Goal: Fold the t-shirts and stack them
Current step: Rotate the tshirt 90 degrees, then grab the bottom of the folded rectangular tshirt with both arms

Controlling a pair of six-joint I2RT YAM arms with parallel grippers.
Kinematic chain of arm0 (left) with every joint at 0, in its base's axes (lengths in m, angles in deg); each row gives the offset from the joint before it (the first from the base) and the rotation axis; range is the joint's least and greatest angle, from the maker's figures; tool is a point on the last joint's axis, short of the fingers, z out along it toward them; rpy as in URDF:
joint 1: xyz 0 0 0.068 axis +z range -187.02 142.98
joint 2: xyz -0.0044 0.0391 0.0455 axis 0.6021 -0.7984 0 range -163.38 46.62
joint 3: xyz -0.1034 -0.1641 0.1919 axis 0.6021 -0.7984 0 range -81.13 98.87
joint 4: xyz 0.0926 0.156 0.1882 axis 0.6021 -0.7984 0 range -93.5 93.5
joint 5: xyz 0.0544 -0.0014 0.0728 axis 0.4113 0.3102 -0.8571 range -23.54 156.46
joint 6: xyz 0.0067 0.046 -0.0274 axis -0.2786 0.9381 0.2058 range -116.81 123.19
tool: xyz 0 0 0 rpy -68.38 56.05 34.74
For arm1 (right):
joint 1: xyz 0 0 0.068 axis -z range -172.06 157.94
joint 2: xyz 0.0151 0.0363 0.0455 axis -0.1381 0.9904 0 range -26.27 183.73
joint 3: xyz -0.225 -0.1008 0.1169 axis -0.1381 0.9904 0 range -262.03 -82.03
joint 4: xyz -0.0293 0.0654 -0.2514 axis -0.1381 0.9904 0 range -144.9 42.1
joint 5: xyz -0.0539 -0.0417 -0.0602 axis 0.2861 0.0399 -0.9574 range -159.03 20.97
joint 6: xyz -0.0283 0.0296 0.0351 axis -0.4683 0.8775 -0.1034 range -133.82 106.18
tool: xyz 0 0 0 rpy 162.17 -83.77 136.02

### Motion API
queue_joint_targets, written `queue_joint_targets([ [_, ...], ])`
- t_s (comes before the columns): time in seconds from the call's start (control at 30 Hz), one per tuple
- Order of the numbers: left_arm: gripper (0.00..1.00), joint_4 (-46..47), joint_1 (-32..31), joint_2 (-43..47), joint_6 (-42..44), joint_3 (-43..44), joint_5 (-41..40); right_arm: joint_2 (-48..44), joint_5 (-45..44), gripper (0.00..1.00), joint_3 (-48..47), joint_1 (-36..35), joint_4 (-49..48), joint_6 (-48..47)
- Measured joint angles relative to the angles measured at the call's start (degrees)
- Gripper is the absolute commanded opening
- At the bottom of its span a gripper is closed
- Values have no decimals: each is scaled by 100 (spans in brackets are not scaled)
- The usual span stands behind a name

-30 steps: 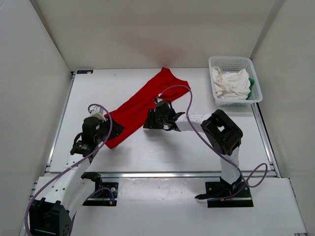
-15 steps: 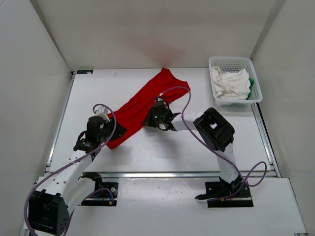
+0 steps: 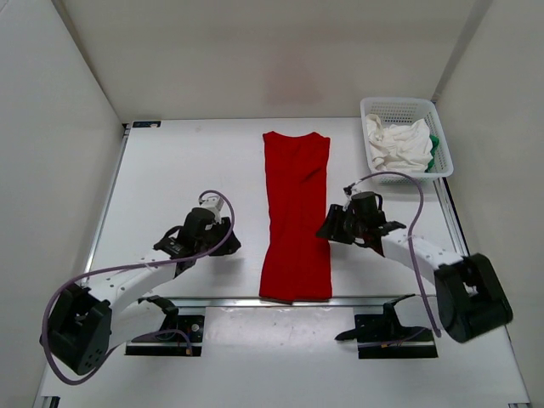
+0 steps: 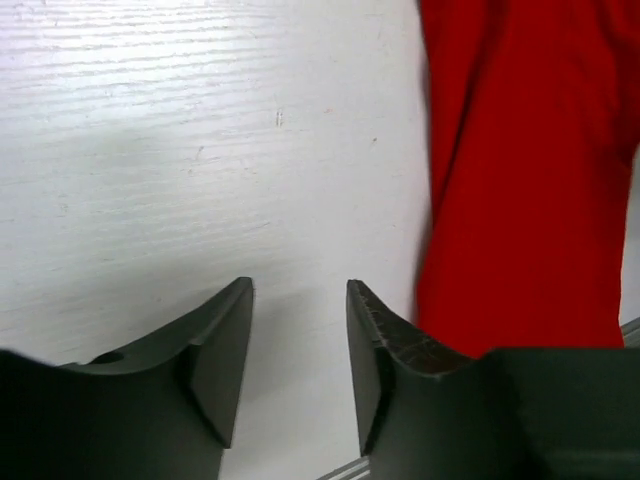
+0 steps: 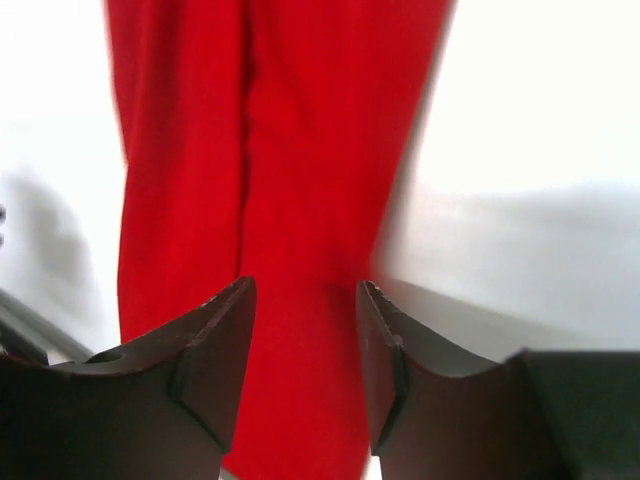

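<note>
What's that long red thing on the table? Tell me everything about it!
It is a red t-shirt of soft-looking cloth, folded lengthwise into a long, narrow strip. It lies flat on the white table, running from the far side to the near edge, with a few small wrinkles near its far end. The left gripper and the right gripper sit open, one on each side of it; neither holds it.

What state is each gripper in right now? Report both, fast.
Left gripper: open, holding nothing.
Right gripper: open, holding nothing; the red shirt shows beyond its jaws, not gripped.
</note>
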Motion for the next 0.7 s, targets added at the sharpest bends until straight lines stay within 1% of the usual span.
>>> queue_joint_targets([
  [0.07, 56, 22, -48, 105, -15, -74, -35, -520, -26, 43, 223, -140, 179, -70],
  [0.13, 59, 44, -227, 188, -39, -214, 2, -920, -166, 44, 400, -444, 420, -92],
  [0.23, 64, 39, -730, 184, -166, -455, 85, -1589, -474, 44, 717, -966, 927, -33],
  [0.33, 65, 103, -1285, 24, -341, -531, 229, -2461, -756, 46, 1106, -1139, 1456, 188],
  [0.43, 66, 334, -1644, -216, -490, -529, 348, -3152, -988, 45, 1370, -1185, 1934, 505],
  [0.53, 61, 629, -1784, -396, -605, -529, 435, -3611, -1145, 42, 1558, -1362, 2323, 831],
  [0.57, 59, 693, -1814, -437, -647, -527, 444, -3685, -1185, 40, 1589, -1458, 2444, 920],
  [0.67, 51, 802, -1945, -557, -750, -527, 470, -3759, -1200, 38, 1596, -1683, 2706, 1158],
  [0.7, 50, 835, -1996, -595, -763, -527, 487, -3759, -1198, 37, 1596, -1742, 2763, 1220],
])
